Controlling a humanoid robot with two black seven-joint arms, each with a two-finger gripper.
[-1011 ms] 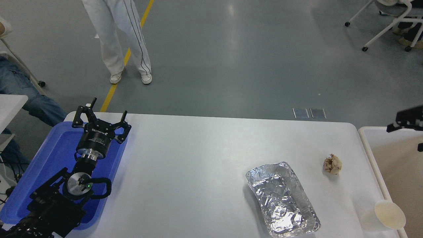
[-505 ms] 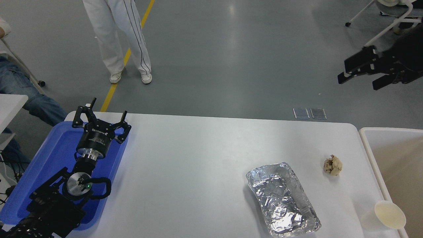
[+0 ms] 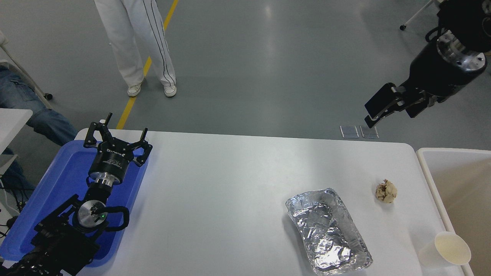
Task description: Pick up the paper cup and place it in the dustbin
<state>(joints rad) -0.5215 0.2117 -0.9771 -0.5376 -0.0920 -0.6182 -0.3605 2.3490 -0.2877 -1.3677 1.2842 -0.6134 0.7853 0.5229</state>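
Standing upright beside the dustbin (image 3: 456, 180), near its rim, the paper cup (image 3: 447, 249) was small, white and tapered, its round mouth showing a cream inside. Beyond the dustbin's far end hung the right end effector (image 3: 378, 115), fingers apart. The left end effector (image 3: 117, 132) sat spread over a blue tray (image 3: 46, 199).

One high head view looks forward, down over the table (image 3: 230, 184).

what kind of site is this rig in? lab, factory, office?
Probably a lab or test bay on an industrial floor. Signs: grey coated floor with a yellow line, a person in white work trousers standing beside it, and a rolling frame at the top right.
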